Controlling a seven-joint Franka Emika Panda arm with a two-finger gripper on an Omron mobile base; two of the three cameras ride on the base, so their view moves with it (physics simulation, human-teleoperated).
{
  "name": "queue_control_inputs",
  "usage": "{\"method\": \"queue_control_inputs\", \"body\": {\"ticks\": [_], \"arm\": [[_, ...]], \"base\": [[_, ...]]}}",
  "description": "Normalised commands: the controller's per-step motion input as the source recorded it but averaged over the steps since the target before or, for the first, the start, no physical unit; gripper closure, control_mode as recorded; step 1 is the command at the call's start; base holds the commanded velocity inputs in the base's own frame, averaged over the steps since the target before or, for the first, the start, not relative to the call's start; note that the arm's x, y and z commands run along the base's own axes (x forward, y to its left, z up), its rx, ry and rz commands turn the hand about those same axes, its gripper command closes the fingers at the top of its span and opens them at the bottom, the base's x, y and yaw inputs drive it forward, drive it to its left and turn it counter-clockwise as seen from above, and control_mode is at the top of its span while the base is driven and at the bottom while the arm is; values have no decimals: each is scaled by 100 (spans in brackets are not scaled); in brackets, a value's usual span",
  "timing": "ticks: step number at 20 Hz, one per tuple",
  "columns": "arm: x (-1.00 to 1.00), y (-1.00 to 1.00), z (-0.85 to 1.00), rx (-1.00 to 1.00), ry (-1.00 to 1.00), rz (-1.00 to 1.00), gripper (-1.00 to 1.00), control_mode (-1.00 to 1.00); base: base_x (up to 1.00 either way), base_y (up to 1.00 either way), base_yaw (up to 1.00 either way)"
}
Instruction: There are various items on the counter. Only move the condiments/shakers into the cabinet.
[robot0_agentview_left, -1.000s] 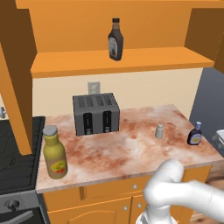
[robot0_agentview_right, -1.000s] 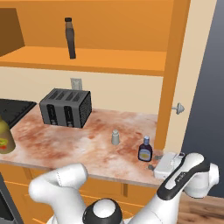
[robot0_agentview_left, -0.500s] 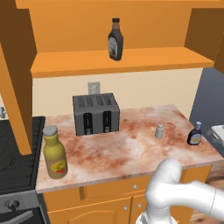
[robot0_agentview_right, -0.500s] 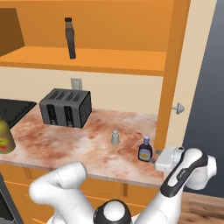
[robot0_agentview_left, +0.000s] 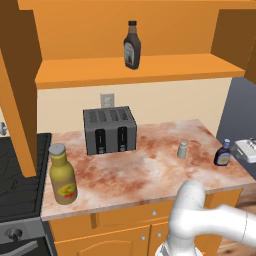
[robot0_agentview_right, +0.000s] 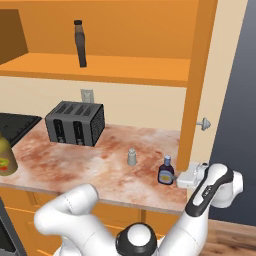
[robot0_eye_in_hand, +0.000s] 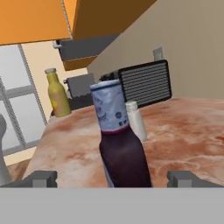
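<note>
Brown squeeze bottle (robot0_agentview_left: 132, 46) on cabinet shelf (robot0_agentview_left: 150, 70): pale label, nothing legible
Small blue-purple bottle (robot0_eye_in_hand: 121, 144) on worktop (robot0_agentview_left: 150, 170): label band at neck, marks too blurred to read
Yellow bottle (robot0_agentview_left: 62, 174): red and yellow label patch, no letters made out
Toaster (robot0_agentview_left: 110, 130): no lettering or brand seen
Grey shaker (robot0_agentview_left: 183, 149): unmarked
</note>
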Motion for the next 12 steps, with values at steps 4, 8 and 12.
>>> {"method": "queue_control_inputs", "body": {"ticks": [4,8,12], "arm": [[17,1,-12,0,0,0,-100,-100],[9,4,-14,0,0,0,-100,-100],[1,5,-15,0,0,0,-100,-100]], "base": [[0,0,0],[0,0,0],[0,0,0]]}}
